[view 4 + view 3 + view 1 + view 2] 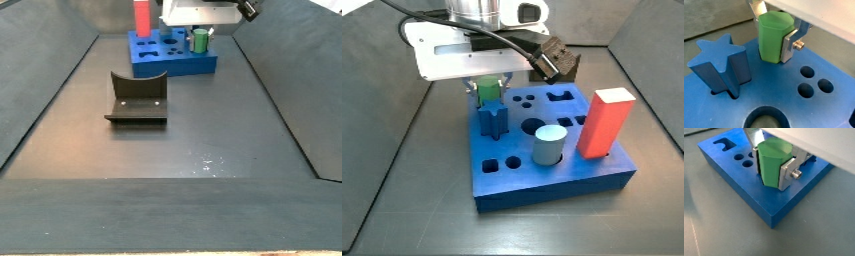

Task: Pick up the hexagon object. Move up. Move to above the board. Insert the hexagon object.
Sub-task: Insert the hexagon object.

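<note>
The green hexagon object [771,35] stands upright between my gripper's [775,47] silver fingers [788,47]; the gripper is shut on it. Its lower end meets the top face of the blue board [784,95] near one edge; a dark gap shows at its foot, and I cannot tell how deep it sits. It looks the same in a wrist view: peg [771,163], gripper [774,175], board [751,193]. In a side view the gripper [486,90] holds the peg [482,90] over the board's [569,178] far left part. In a side view the peg [198,42] stands on the board [181,66].
A blue star peg [721,62] stands on the board close to the green peg. Three round holes [814,80] and an oval hole [765,117] are open. A grey-blue cylinder [548,145] and a red block [605,122] stand in the board. A dark brown block [559,58] lies behind. The fixture [136,100] stands on the floor.
</note>
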### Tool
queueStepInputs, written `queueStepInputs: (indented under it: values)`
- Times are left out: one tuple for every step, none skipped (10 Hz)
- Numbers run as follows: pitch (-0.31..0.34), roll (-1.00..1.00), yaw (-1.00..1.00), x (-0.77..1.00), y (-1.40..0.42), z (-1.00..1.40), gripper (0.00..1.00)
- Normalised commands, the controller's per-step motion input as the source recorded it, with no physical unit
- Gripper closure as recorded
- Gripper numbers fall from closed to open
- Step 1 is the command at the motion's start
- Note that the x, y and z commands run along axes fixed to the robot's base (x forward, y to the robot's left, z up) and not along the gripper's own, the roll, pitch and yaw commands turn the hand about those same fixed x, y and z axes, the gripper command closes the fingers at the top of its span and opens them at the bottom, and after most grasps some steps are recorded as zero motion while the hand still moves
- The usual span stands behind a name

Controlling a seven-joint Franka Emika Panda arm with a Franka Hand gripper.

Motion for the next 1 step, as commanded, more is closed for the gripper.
queueStepInputs:
  values:
    - [0.000,0.00,0.00,0.00,0.00,0.00,1.00]
